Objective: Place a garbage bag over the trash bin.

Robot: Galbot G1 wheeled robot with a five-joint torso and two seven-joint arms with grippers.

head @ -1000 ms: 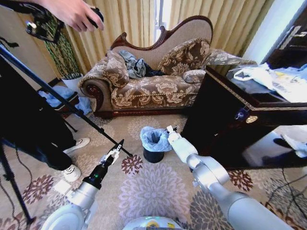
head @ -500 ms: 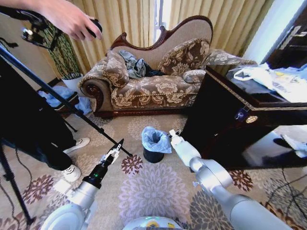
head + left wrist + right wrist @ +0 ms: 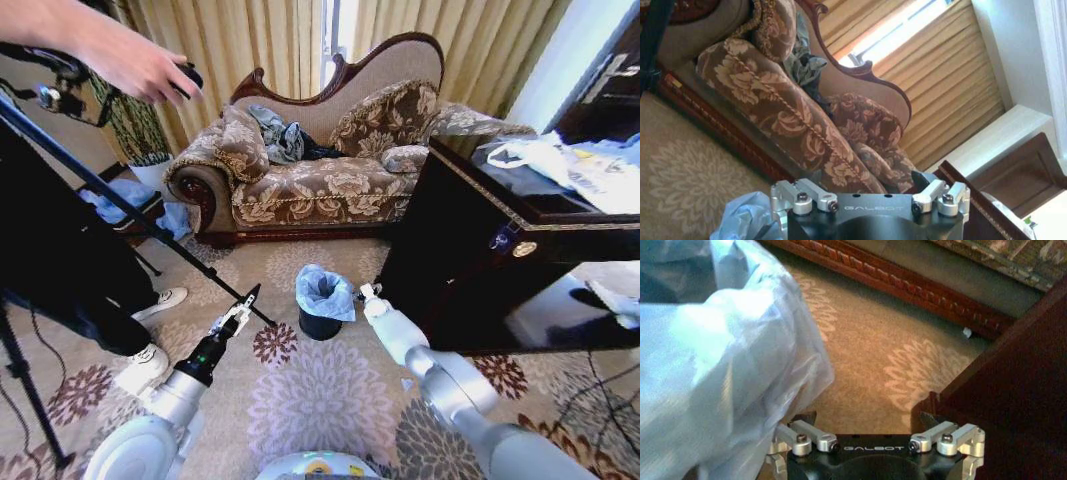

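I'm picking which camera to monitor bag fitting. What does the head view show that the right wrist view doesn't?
Head view alone: the black trash bin under the bag, the left gripper out to its left, the sofa. Right wrist view alone: close-up bag folds, with the right gripper jaws open beside them. Both: the garbage bag, patterned carpet, dark cabinet.

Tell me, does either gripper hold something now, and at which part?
Nothing is held. The right gripper is open beside the garbage bag draped over the trash bin; the left gripper is apart from it.

Pale blue garbage bag (image 3: 323, 291) drapes over the black trash bin (image 3: 320, 324) (upright, on carpet).
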